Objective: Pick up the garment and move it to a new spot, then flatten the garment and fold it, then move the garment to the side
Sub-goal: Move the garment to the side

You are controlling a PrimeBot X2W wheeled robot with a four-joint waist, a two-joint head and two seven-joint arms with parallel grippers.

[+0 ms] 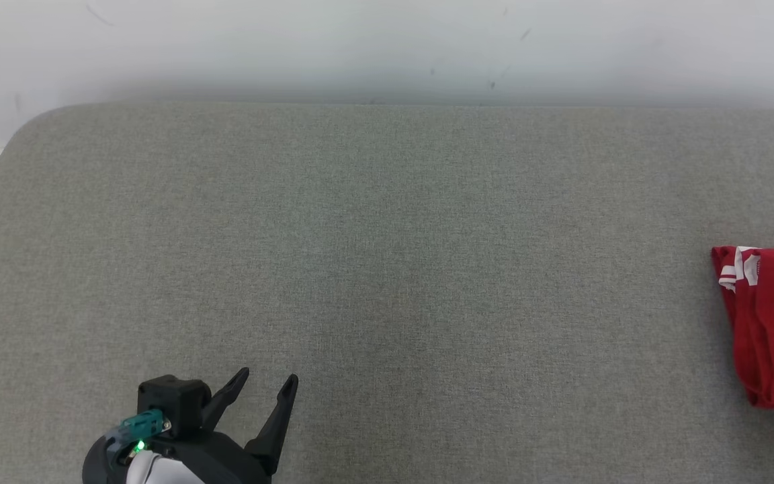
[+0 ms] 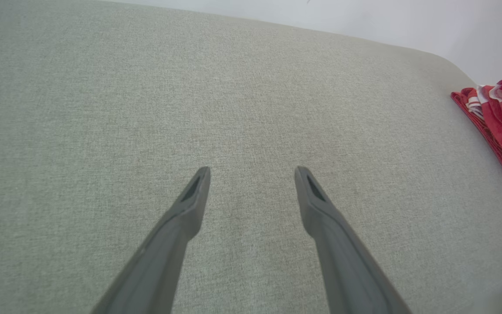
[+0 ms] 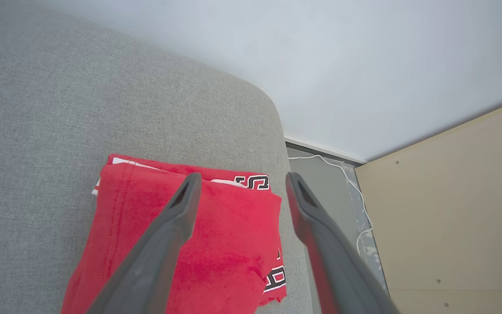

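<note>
The garment is a red jersey of soft knit cloth, folded into a thick, roughly rectangular stack with several layers showing along its edges. It lies at the right end of a padded surface covered in coarse grey woven fabric with rounded corners, set against a plain pale wall. In the head view the stack is cut off by the right border. Its long axis runs from the near side of the surface toward the wall, and a white striped trim shows at its far left corner.

In the left wrist view the garment sits near the rounded far corner, its layered edge facing the camera. In the right wrist view the garment lies just beside the surface's edge, with black-and-white lettering along the edges on that side. Past the edge are a grey floor, a thin white cable and a beige panel.

The left gripper is at the lower left, well apart from the garment. In its own view the left gripper has its dark tapered fingers spread wide over bare fabric, holding nothing.

The right gripper is above the garment's far end, its jaws released and wide apart with nothing between them. The fingers do not touch the cloth.
</note>
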